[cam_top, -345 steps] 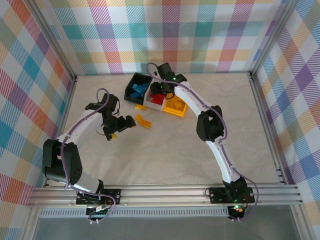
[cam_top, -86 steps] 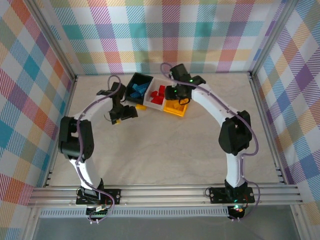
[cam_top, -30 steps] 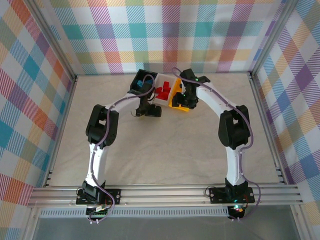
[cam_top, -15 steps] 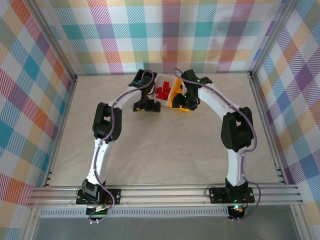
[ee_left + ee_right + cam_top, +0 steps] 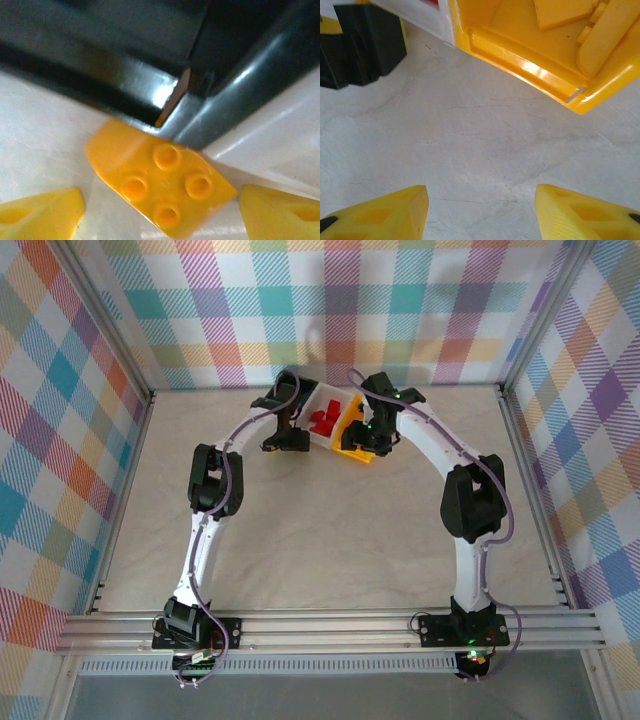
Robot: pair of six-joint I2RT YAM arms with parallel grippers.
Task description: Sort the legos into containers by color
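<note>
At the far middle of the counter (image 5: 330,540), seen from above, we found the joined bins with both arms bent in over them. The white bin (image 5: 340,402) held red legos (image 5: 323,421), and the orange-yellow bin (image 5: 356,452) sat just to its right. The left pincer (image 5: 287,443) was low at the left end of the row and the right pincer (image 5: 374,440) was at the orange-yellow bin. From that height we could not tell how either pair of jaws stood.

In the left wrist view we saw what the overhead picture hid. An orange-yellow brick (image 5: 160,187), four studs up, lay on the counter right up against the outer wall of the black bin (image 5: 95,80). The left pincer (image 5: 160,205) was released, its fingertips (image 5: 42,212) well apart on either side of the brick and not touching it.

In the right wrist view the right pincer (image 5: 480,207) was likewise released, its fingertips (image 5: 380,212) spread over bare counter with nothing between them. Beyond them stood the orange-yellow bin (image 5: 530,70) with yellow legos (image 5: 560,12) inside, too small for us to make out from above.
</note>
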